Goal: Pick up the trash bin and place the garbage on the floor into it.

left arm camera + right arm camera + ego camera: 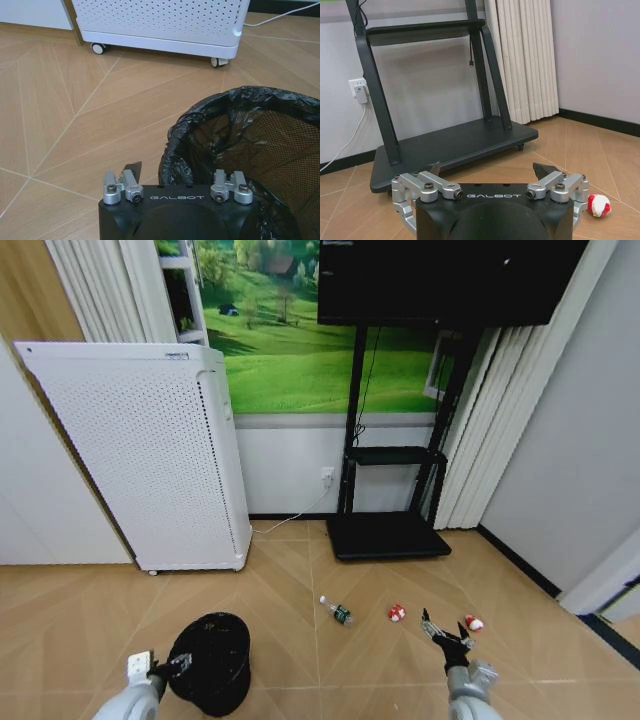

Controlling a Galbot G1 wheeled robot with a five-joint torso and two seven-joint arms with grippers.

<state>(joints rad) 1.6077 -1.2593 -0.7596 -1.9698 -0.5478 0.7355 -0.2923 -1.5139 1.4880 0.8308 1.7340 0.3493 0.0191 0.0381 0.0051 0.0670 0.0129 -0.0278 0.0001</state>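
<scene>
Black, bag-lined trash bin (212, 660) stands on the floor just beside the closing left end effector (176, 667), not yet gripped. Bottle (338, 612) and first scrap (397, 613) lie left of the wide right end effector (443, 632), second scrap (474, 623) beside it; nothing binned yet.

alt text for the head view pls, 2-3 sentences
On a wood-tile floor, the left gripper sits at the rim of a black trash bin, while the open right gripper hovers between two red-and-white scraps. A small bottle lies left of them. Behind stand a white perforated appliance and a black TV stand.
</scene>
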